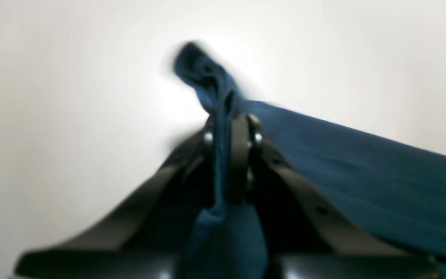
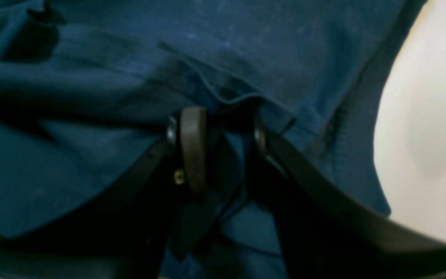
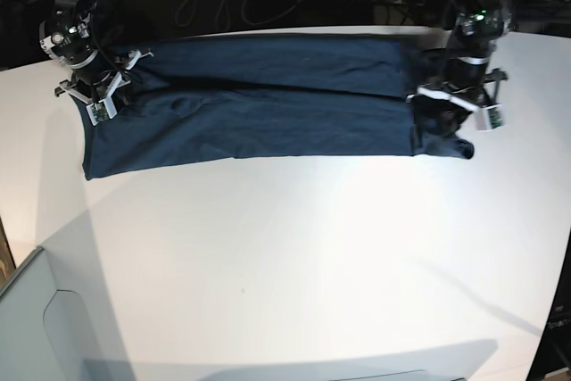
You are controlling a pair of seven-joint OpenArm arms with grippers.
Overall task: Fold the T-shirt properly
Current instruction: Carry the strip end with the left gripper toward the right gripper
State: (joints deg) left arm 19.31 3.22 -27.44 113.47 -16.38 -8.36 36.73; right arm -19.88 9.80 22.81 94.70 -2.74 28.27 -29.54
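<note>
Lying stretched across the white table (image 3: 285,256), the T-shirt (image 3: 268,104) was pinched at both ends, left gripper (image 1: 232,128) clamped on a bunched corner and right gripper (image 2: 217,124) on a hem fold, so the next fold seemingly called for moving the left end while the right gripper held still.

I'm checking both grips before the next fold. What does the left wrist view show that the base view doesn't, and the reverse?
Left wrist only: a bunched fold of shirt pinched in the shut left claw. Base only: the whole shirt spread lengthwise across the white table, with the right claw at its other end. Both: the left claw on the navy shirt's end.
</note>
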